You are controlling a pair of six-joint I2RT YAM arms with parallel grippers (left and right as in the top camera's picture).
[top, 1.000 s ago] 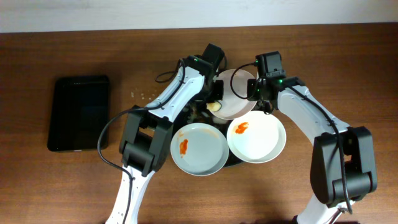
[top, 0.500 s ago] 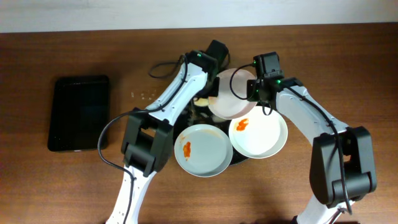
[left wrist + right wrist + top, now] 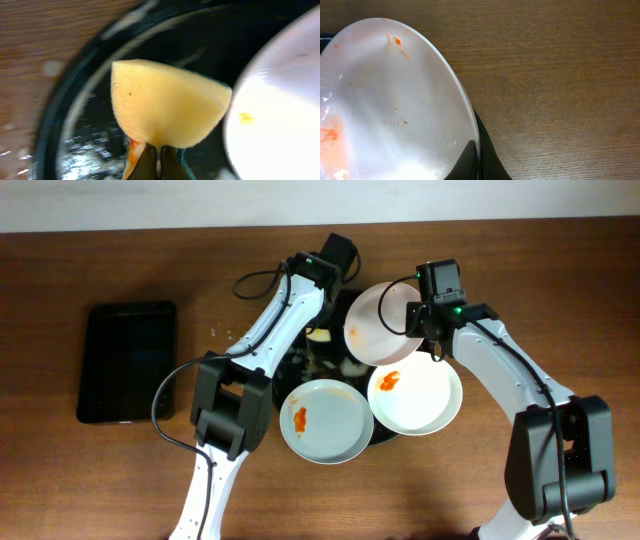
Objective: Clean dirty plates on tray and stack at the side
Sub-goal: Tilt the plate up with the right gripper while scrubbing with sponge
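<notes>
My right gripper (image 3: 479, 161) is shut on the rim of a white plate (image 3: 395, 110) with faint orange smears, holding it tilted above the round black tray (image 3: 318, 368). This plate shows at the tray's far side in the overhead view (image 3: 385, 323). My left gripper (image 3: 155, 167) is shut on a yellow sponge (image 3: 165, 105) just left of that plate (image 3: 285, 100), over the wet tray rim (image 3: 60, 115). Two more plates with orange-red smears lie on the tray: one at the front left (image 3: 325, 420), one at the front right (image 3: 415, 397).
A smaller rectangular black tray (image 3: 127, 361) lies at the far left on the wooden table. White specks (image 3: 225, 332) dot the wood left of the round tray. A black cable (image 3: 262, 280) loops off the left arm.
My right gripper has tilted the held plate up and shifted it slightly right. My left gripper with the sponge has come off the plate's face and moved left and farther back.
</notes>
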